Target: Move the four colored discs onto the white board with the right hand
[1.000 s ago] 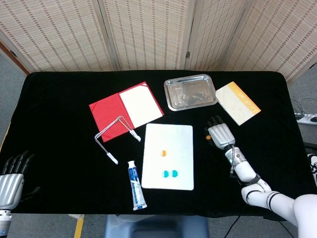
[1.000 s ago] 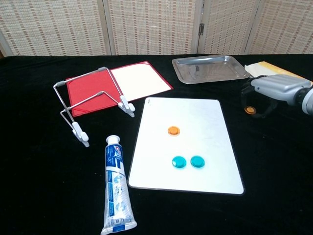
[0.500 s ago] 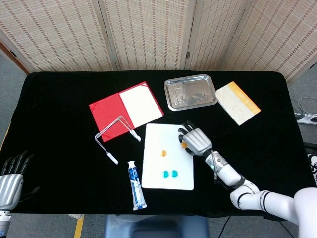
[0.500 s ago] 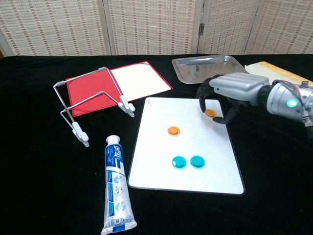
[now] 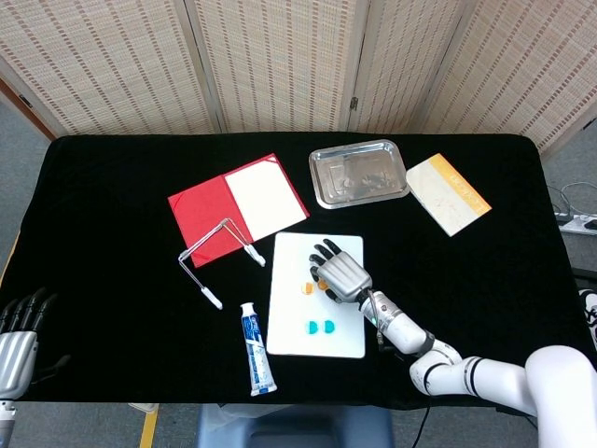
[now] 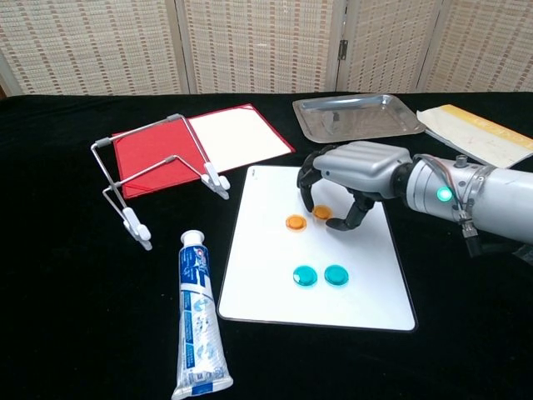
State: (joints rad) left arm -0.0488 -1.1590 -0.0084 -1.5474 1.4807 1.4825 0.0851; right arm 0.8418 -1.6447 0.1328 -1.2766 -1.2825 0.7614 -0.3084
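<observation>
The fourth disc, a small flat orange disc (image 6: 321,212), sits pinched in the fingers (image 6: 310,190) of my right hand (image 6: 354,179), low over the white board (image 6: 366,292) and just beside the other orange disc (image 6: 295,222) already lying there. Below them on the board two teal discs (image 6: 321,275) lie side by side, touching or nearly so. I judge this to be the last placing: what remains is to set the disc flat on the board, spread the fingers and lift away without nudging its neighbour. All four look like glossy little round buttons. My left hand (image 5: 14,338) hangs at the surface's edge, holding nothing, fingers straight and slightly apart
</observation>
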